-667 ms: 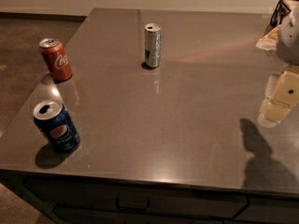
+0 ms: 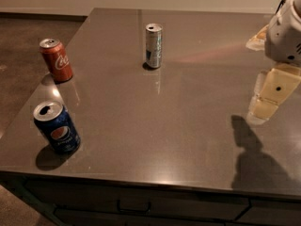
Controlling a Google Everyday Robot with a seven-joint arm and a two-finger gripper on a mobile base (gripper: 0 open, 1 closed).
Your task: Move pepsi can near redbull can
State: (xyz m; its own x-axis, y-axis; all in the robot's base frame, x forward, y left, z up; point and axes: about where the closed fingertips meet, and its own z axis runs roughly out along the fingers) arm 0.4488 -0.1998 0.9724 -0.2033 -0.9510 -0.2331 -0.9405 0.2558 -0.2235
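Note:
The pepsi can [image 2: 56, 127], dark blue with a round red-white-blue logo, stands upright near the front left corner of the grey table [image 2: 178, 121]. The redbull can [image 2: 153, 45], slim and silver with bluish markings, stands upright at the back middle of the table. My gripper [image 2: 268, 100], cream-coloured under a white arm housing [image 2: 284, 32], hangs over the table's right side. It is far from both cans and holds nothing that I can see.
A red cola can [image 2: 56, 60] stands upright at the table's left edge, behind the pepsi can and to the left of the redbull can. The gripper's shadow [image 2: 254, 154] falls on the front right of the table. Drawers [image 2: 136, 206] run below the front edge.
The gripper and arm have shifted slightly to the left. The cans have not moved.

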